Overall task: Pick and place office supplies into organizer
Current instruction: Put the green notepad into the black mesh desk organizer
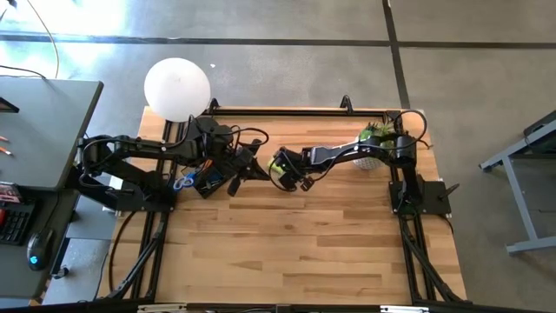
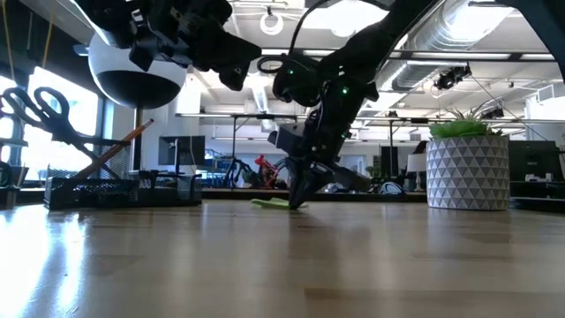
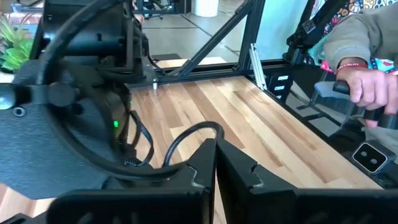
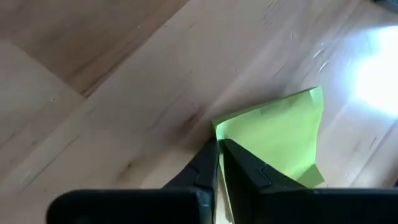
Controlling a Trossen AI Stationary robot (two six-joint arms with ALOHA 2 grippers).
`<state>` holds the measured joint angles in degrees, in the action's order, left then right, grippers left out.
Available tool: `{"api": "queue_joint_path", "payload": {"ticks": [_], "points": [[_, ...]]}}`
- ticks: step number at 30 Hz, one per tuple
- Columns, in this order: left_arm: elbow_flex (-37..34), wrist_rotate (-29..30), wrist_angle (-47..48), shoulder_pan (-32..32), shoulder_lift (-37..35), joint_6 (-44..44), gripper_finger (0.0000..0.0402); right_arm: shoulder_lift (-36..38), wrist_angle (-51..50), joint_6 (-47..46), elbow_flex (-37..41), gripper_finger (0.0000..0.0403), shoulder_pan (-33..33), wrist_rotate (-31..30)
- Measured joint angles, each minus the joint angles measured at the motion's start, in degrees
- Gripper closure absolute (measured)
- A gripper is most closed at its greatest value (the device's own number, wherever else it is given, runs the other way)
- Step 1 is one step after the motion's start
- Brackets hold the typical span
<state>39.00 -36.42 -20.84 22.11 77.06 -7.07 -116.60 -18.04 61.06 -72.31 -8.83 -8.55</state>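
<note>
The right hand (image 4: 219, 155) is down at the table (image 1: 295, 243), near the middle of its far half, with its fingers pinched narrow on the raised corner of a yellow-green sticky note (image 4: 273, 134). In the right wrist view the fingertips meet at the paper's edge, and one corner of the sheet lifts off the wood while the rest lies flat. The low view shows the same sheet as a thin green sliver (image 2: 269, 202) touching the table right under the fingertips, so it looks gripped but not yet lifted.

The left hand (image 3: 214, 165) hangs above the table just left of the right hand, fingers shut together and holding nothing, waiting.

The organizer (image 2: 124, 190) stands at the far left of the table, just beside the white globe lamp (image 1: 177, 89). It already holds blue-handled scissors (image 1: 184, 181) and an orange pencil (image 2: 119, 148) leaning upright. By my judgement the task is well along: the note is the only loose item I can find on the wood, and it has yet to be carried over to the tray.

The low view best shows the scissors and pencil standing in the organizer; from above, the left arm covers most of it. The right wrist view best shows the pinch on the note. The left wrist view alone shows a person's hand (image 3: 367, 87) beyond the table edge. A potted plant (image 1: 375, 139) sits at the far right corner.
</note>
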Motion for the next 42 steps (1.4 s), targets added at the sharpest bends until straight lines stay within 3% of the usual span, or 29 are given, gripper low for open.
{"api": "queue_joint_path", "payload": {"ticks": [12,16,20,27,31,36,42], "points": [[0.0,-2.01,0.0,0.0,-1.17,7.47,0.0399,4.21,2.13,-0.12,0.26,0.0401,1.11,-4.55],[0.0,-7.06,-0.89,0.0,-5.92,13.62,0.0399,7.59,4.27,-0.66,0.18,0.0402,1.45,-5.8],[0.03,-7.86,-1.34,0.0,-14.22,14.4,0.0399,10.32,8.95,-0.87,0.17,0.0402,1.52,-3.73],[0.07,5.57,10.21,0.0,-28.66,10.31,0.0399,11.61,17.84,0.84,0.04,0.0402,1.52,1.63],[0.07,9.44,19.94,0.0,-34.32,7.52,0.0399,11.76,15.91,0.68,0.04,0.0402,1.49,2.78],[0.04,14.43,25.26,0.02,-35.16,6.53,0.0399,9.81,6.91,2.23,0.04,0.0384,0.97,12.33],[0.04,15.15,25.34,0.0,-31.6,5.79,0.0399,2.95,8.16,5.35,0.04,0.0313,3.9,13.0]]}}
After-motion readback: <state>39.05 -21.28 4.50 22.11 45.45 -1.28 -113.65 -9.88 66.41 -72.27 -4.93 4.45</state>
